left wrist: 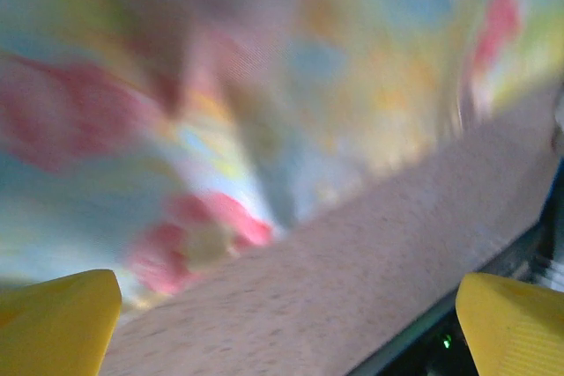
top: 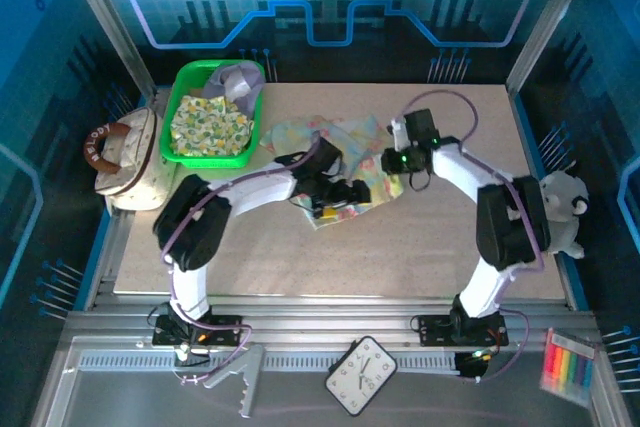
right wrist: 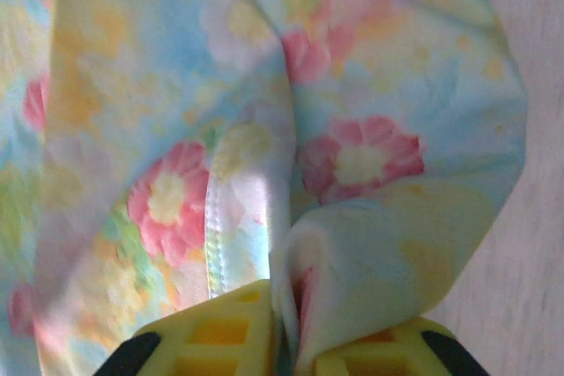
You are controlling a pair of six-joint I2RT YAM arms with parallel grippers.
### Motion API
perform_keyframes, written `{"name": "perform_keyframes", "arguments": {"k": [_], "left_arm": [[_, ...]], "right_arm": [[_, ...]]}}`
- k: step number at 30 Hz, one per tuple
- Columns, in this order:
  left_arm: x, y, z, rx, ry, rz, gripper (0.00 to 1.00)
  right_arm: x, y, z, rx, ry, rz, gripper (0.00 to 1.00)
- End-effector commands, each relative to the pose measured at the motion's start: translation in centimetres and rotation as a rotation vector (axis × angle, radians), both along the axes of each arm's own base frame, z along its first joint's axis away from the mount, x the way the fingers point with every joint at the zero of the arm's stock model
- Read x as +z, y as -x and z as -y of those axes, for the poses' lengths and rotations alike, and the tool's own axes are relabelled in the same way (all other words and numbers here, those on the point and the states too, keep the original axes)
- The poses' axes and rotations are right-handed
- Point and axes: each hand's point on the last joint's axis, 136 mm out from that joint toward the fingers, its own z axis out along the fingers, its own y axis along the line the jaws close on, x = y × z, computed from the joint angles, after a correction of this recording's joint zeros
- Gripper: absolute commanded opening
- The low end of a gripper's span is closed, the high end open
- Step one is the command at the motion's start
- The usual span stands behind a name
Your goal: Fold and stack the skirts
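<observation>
Table (top: pixel 300 257) comes first, a pale speckled board; we see a floral skirt (top: pixel 352 137) lying rumpled on it, about midway between its left and right edges and nearer the far edge, pastel blue and yellow with pink flowers. At the far left corner stands a green basket (top: pixel 171 119); just off the left edge sits a cream handbag (top: pixel 130 162); off the right edge a white plush toy (top: pixel 562 209) leans. Inside the basket we find a yellow-green skirt (top: pixel 210 125) folded flat, and a lavender-grey skirt (top: pixel 238 79) bunched against the far wall.

Smaller still, both arms reach in over the floral skirt from either side. The right gripper (right wrist: pixel 286 328) pinches a raised fold of the floral skirt; its yellow fingers (right wrist: pixel 211 332) press together with the cloth caught between them. The left gripper (left wrist: pixel 286 319) sits low over bare table at the cloth's near hem; its fingers (left wrist: pixel 62 323) stand spread wide, holding nothing; the wrist view is blurred, so we cannot tell whether they touch the cloth.
</observation>
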Motion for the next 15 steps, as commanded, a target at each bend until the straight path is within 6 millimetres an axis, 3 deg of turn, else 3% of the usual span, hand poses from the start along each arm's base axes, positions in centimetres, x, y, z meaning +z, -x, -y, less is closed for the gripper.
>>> {"name": "perform_keyframes", "arguments": {"k": [1,2,4,6,8,10,13,15], "left_arm": [[2.6,0.2,4.4,-0.139,0.141,0.033,0.99],[3.5,0.1,5.4,-0.160,0.169,0.052,0.99],[5.7,-0.2,5.8,-0.179,0.185,0.118,0.99],[8.2,-1.2,4.3,-0.132,0.170,0.225,0.99],[9.9,-2.8,0.9,-0.014,0.136,0.299,0.99],[9.9,-4.3,-3.5,0.140,0.085,0.294,0.99],[7.9,-6.0,-10.1,0.338,-0.015,0.232,0.99],[7.2,-6.5,-13.1,0.412,-0.080,0.223,0.99]], "right_arm": [[1.0,-3.2,-0.3,0.193,0.116,0.077,0.17],[1.3,-4.0,0.0,0.179,0.147,0.087,0.24],[2.2,-4.7,1.5,0.088,0.210,0.090,0.48],[3.2,-3.8,3.2,-0.048,0.229,0.076,0.60],[3.6,-1.0,4.5,-0.180,0.192,0.037,0.82],[3.4,2.3,4.7,-0.288,0.086,-0.028,0.89],[1.9,7.0,1.9,-0.384,-0.228,-0.166,1.00],[0.9,8.8,-0.9,-0.390,-0.398,-0.209,1.00]]}}
